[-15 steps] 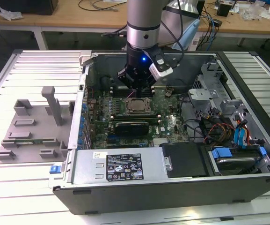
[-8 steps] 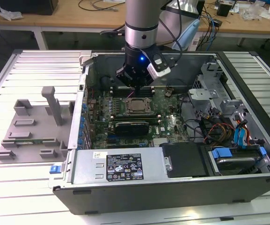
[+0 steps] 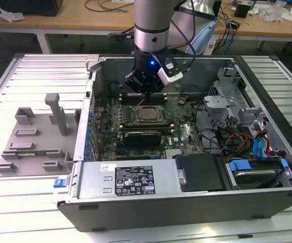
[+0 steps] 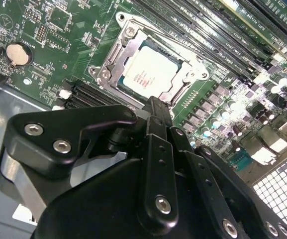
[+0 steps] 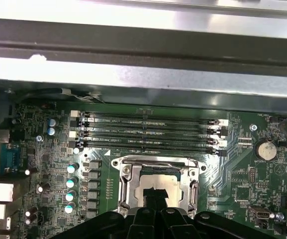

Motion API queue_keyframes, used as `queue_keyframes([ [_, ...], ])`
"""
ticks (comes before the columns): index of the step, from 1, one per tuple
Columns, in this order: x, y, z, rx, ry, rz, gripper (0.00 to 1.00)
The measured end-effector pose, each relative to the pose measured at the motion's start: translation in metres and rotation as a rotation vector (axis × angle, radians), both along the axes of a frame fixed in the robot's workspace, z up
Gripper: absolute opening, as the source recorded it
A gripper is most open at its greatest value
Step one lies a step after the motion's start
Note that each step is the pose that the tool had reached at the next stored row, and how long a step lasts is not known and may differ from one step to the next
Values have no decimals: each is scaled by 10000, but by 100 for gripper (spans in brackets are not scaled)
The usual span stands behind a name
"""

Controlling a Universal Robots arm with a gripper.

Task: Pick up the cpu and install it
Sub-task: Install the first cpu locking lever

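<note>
The cpu (image 3: 147, 114) (image 4: 150, 72), a small square chip with a silver top plate, lies flat inside the metal-rimmed socket frame (image 4: 114, 59) (image 5: 126, 184) on the green motherboard (image 3: 186, 134). My gripper (image 3: 144, 91) (image 4: 155, 105) (image 5: 155, 195) hangs over the socket, a little above the chip and apart from it. Its fingers are shut together with nothing between them. In the first wrist view the gripper's tip covers part of the socket's middle.
The motherboard sits in an open computer case (image 3: 135, 179) lying on a slatted table. Memory slots (image 5: 143, 132) run beside the socket, and a black expansion card (image 3: 141, 135) lies on its other side. A grey fixture (image 3: 34, 136) stands at the exterior view's left, and drive bays with cables (image 3: 247, 147) at its right.
</note>
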State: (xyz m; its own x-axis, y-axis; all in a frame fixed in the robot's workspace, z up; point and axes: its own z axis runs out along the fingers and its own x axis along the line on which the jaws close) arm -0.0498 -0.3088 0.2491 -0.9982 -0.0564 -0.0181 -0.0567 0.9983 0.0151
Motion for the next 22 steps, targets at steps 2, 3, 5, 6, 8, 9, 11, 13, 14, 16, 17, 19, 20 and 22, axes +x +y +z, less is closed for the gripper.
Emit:
queue_keyframes([
  [2, 0, 0, -1, 1, -1, -1, 11],
  [3, -12, 2, -1, 4, -1, -4, 11],
  [5, -64, 4, -5, 30, -1, -2, 11],
  [6, -66, 4, -9, 103, -1, -9, 11],
  [8, -66, 4, -15, 135, -4, -211, 11],
  [9, -66, 4, -21, 150, -4, -513, 11],
  [11, -66, 11, -32, 193, -6, -754, 11],
  [13, -66, 41, -40, 252, -4, -754, 11],
  [14, -66, 54, -44, 273, -3, -754, 11],
  [16, -66, 75, -49, 305, -1, -754, 11],
  [17, -66, 89, -53, 325, -1, -754, 11],
  [19, -66, 115, -61, 374, 2, -754, 11],
  [20, -66, 126, -66, 408, 2, -754, 11],
  [22, -66, 133, -89, 445, 4, -754, 11],
])
